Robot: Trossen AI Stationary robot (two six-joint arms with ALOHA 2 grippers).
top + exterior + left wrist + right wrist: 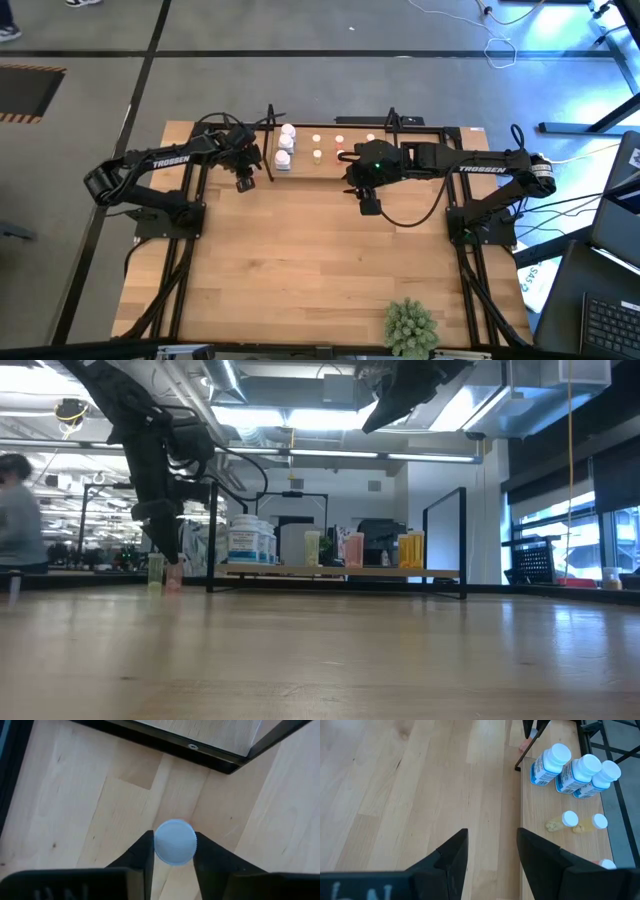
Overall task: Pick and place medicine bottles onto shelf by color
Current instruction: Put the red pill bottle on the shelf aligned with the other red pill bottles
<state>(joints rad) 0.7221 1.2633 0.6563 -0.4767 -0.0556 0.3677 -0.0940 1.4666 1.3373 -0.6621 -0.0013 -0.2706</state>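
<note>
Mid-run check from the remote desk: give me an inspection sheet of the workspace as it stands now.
Surface: pale wood table, bare across its middle.
Job's things: three white bottles grouped at one end of the shelf; small white-capped bottles spaced along it; two small bottles stand on the table just off the shelf's end.
Clutter: green plant at the near table edge.
Grippers: left gripper has a finger on each side of one of those two bottles; right gripper open, empty, above bare wood beside the shelf.
Cables: black cable loops under the right arm; loose cables on the floor beyond.
Surroundings: a person at the low view's far left.
</note>
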